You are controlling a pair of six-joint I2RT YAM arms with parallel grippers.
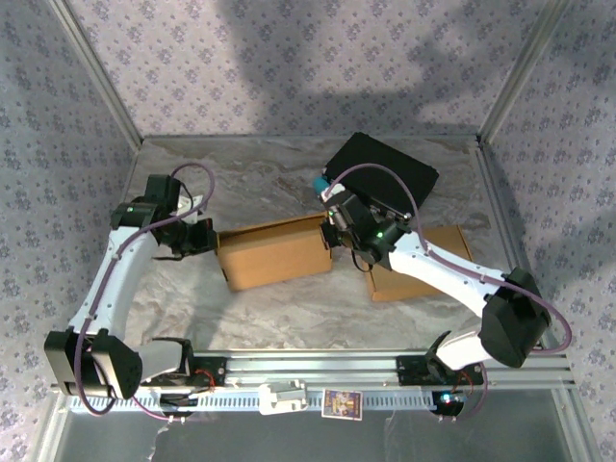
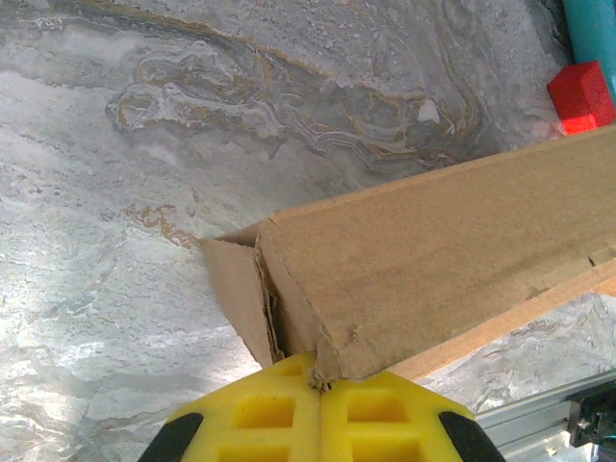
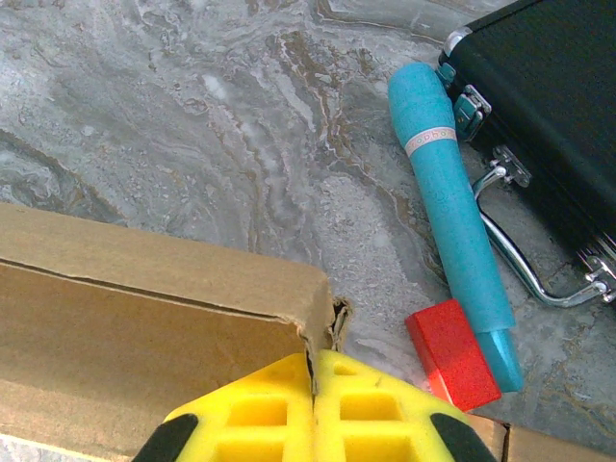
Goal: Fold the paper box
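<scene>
Bracing the brown cardboard paper box (image 1: 274, 252), sitting mid-frame in the top view, from both ends: pressing the left gripper (image 2: 318, 387) against its left corner and the right gripper (image 3: 313, 373) against its right corner, both clenched tight with yellow pads meeting (nipping the card between them). Likely pinning it steady for folding the end flaps, keeping clear of the black hard case (image 1: 385, 168) at upper right.

The marbled table (image 1: 250, 183) carries a paper box (image 1: 274, 252), black case (image 1: 390, 166), teal cylinder (image 3: 457, 192), red block (image 3: 450, 351).
</scene>
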